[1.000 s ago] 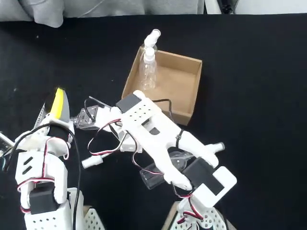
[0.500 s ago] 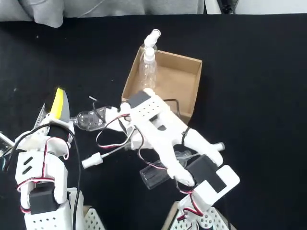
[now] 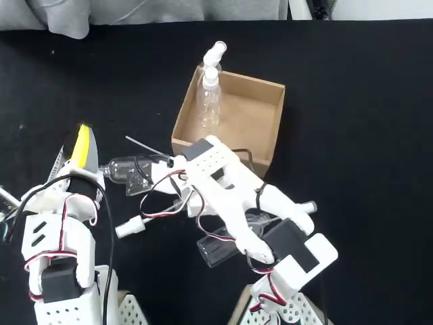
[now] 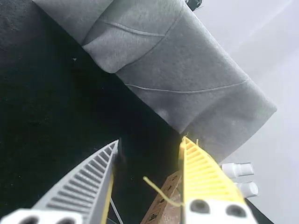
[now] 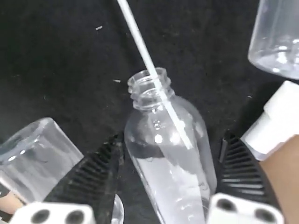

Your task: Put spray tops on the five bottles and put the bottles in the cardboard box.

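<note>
Right arm point(image 3: 230, 196) reaching forward, stretched low; right pincer point(image 5: 173, 139) open astride uncapped bottle point(image 5: 170, 186), apparently not gripping.

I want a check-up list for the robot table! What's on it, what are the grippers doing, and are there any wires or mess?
Surface: black table, no spills seen.
Job's things: cardboard box with two spray-topped bottles standing inside; an uncapped bottle lying on the table with a thin white tube across it; another clear bottle lying under the arm; a loose spray top.
Clutter: nothing seen.
Grippers: right gripper open, one finger each side of the uncapped bottle; left gripper open, holding nothing.
Cables: red, white and black wires loop along the arms.
Surroundings: grey cloth at the table's far edge.
</note>
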Controlling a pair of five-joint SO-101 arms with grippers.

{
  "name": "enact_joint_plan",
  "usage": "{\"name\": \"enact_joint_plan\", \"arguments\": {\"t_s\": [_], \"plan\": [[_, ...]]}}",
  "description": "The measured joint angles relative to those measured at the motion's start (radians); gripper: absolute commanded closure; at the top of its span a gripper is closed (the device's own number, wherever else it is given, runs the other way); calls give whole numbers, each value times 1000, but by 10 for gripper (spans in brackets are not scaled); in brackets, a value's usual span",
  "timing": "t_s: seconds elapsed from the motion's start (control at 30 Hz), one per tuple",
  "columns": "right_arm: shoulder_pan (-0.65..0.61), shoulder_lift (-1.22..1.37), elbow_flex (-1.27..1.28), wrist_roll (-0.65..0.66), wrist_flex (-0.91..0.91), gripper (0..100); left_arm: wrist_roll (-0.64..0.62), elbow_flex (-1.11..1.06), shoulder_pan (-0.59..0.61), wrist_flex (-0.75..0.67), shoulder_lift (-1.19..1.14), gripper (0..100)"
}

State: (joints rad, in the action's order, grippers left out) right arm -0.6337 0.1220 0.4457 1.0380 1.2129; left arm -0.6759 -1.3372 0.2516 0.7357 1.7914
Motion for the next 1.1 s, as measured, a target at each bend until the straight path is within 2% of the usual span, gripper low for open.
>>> {"name": "enact_joint_plan", "arguments": {"t_s": [0.37, 0.9, 1.1], "plan": [[0, 0, 0, -52, -69, 941, 0, 0, 0, 0, 0, 805], [0, 0, 0, -207, -75, 945, 0, 0, 49, -26, 0, 809], [0, 0, -43, -308, -71, 945, 0, 0, 54, -26, 0, 809]]}}
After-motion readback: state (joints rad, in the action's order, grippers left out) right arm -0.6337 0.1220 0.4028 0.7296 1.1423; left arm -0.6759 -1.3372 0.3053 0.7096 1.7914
